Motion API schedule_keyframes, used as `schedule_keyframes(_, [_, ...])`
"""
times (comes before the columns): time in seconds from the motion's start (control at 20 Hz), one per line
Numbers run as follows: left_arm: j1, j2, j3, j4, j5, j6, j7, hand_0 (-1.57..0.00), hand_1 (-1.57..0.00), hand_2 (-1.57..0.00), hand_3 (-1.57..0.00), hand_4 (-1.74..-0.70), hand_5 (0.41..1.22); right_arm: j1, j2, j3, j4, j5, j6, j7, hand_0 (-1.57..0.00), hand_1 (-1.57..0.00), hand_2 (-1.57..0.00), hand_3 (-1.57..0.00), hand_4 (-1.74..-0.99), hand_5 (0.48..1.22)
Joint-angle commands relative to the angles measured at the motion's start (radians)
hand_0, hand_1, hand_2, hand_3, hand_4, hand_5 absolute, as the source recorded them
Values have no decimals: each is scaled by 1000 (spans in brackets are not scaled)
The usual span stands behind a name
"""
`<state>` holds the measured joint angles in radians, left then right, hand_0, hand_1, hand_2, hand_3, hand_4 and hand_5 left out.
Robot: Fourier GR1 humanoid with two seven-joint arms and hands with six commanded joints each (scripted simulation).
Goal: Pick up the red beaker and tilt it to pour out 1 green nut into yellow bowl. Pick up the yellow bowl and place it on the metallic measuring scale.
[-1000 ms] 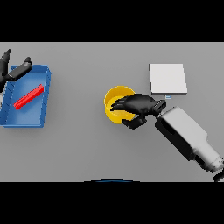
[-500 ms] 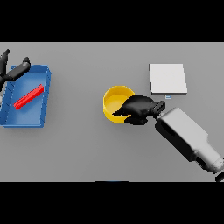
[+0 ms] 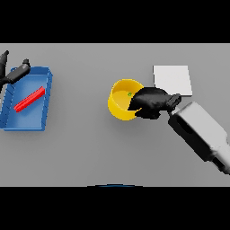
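My right robot hand (image 3: 152,102) reaches in from the scale (image 3: 173,80) side, clenched on the yellow bowl (image 3: 120,99) rim; the bowl sits just left of the scale, lifted and tilted since before. Left robot hand (image 3: 13,73) rests relaxed at the blue tray (image 3: 28,121).

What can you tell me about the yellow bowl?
The yellow bowl is round, plain and bright, with smooth walls, held tilted above the grey table. A tiny green nut lies inside. The right hand is curled over its right rim, gripping it. The white scale sits apart, up to its right.
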<state>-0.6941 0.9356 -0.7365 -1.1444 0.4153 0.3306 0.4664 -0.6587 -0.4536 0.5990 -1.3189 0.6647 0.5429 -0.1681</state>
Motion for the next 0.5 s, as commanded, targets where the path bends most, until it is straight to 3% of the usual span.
schedule_keyframes(0.0, [2,0,7,-2,5,7,-5,1,1,1,1,-793,737,-3,-4,-4,-9,-6,13,23,-1553,-1549,-1549,-1302,-1721,1218])
schedule_keyframes(0.15, [-6,-3,11,-4,5,9,-21,1,1,1,1,-800,737,-32,7,-5,3,-20,25,53,-1562,-1551,-1559,-1353,-1724,1218])
schedule_keyframes(0.3, [3,12,14,8,5,0,-27,1,1,1,1,-795,747,-51,-22,-29,8,-28,24,73,-1566,-1561,-1565,-1269,-1723,1219])
schedule_keyframes(0.35, [1,11,13,5,3,3,-21,1,1,1,1,-794,748,-62,-33,-37,15,-26,17,72,-1471,-1535,-1566,-1279,-1723,1220])
schedule_keyframes(0.45, [-11,10,9,-4,1,0,-5,1,1,1,1,-790,753,-63,-56,-47,21,-17,-6,81,-1506,-1548,-1568,-1324,-1723,1220])
